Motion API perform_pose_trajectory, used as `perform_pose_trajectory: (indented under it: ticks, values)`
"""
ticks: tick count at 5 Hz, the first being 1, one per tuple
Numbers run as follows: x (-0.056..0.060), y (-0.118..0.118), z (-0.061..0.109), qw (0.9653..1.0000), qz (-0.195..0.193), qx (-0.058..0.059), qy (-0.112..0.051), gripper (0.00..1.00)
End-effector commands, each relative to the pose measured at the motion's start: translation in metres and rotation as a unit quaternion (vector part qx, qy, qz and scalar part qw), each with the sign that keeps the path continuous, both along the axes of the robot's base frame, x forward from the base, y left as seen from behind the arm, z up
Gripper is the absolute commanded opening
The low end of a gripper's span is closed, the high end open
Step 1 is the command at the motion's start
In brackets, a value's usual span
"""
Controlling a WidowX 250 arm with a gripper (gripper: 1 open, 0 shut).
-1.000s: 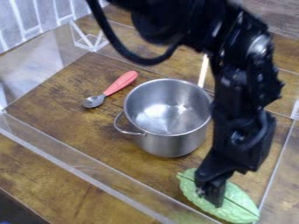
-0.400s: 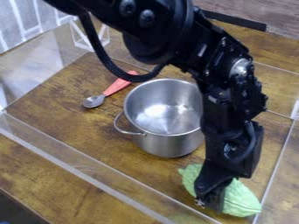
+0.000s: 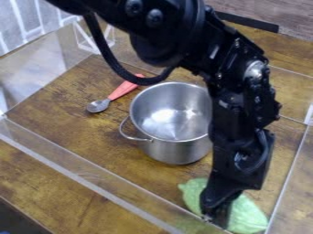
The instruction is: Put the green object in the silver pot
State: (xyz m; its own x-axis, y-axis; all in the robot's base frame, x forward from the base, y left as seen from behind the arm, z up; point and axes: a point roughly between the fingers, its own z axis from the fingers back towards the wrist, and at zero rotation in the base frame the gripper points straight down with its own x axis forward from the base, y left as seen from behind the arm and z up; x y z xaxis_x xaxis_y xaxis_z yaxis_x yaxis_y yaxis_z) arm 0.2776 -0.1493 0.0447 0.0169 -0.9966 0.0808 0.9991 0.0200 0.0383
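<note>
- reaching down at the near right corner of the wooden counter (image 3: pixel 61 137), the arm has its gripper (image 3: pixel 221 207) planted on the green object (image 3: pixel 244 214), which lies flat on the counter just in front of the silver pot (image 3: pixel 174 122) and close to the clear wall (image 3: pixel 287 178).
- the step in hand looks like the grasp itself: the jaws point straight down over the vegetable, but the arm's black body hides the tips, so whether they stand apart around it or are already clamped on it cannot be told.
- the green object is not lifted; it rests on the counter, outside the pot.
- the pot stands upright and empty, its mouth clear, with a red-handled spoon (image 3: pixel 113 94) lying well apart on its far left side.
- the next move likely calls for a firm close on the bumpy skin, a lift high enough to clear the rim, then a short carry back over the pot's mouth before letting go.
- the vegetable seems about as long as the pot is wide, so it may catch on the rim.
</note>
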Motion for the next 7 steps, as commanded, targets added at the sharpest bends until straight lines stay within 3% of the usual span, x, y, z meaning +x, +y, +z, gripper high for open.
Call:
perform_pose_trajectory:
  ticks: [1, 2, 4, 5, 6, 7]
  values:
    - [0.012, -0.002, 0.046, 0.9994, -0.018, -0.014, -0.025, 0.0]
    - [0.016, 0.005, 0.068, 0.9995, -0.024, -0.006, -0.021, 0.0]
    - [0.024, 0.019, 0.057, 0.9995, -0.019, -0.011, -0.022, 0.0]
    - [0.028, 0.032, 0.062, 0.9994, -0.028, -0.005, -0.018, 0.0]
    - [0.04, 0.06, 0.073, 0.9994, -0.028, 0.013, -0.017, 0.0]
    - [0.066, 0.092, 0.085, 0.9994, -0.011, 0.024, -0.023, 0.0]
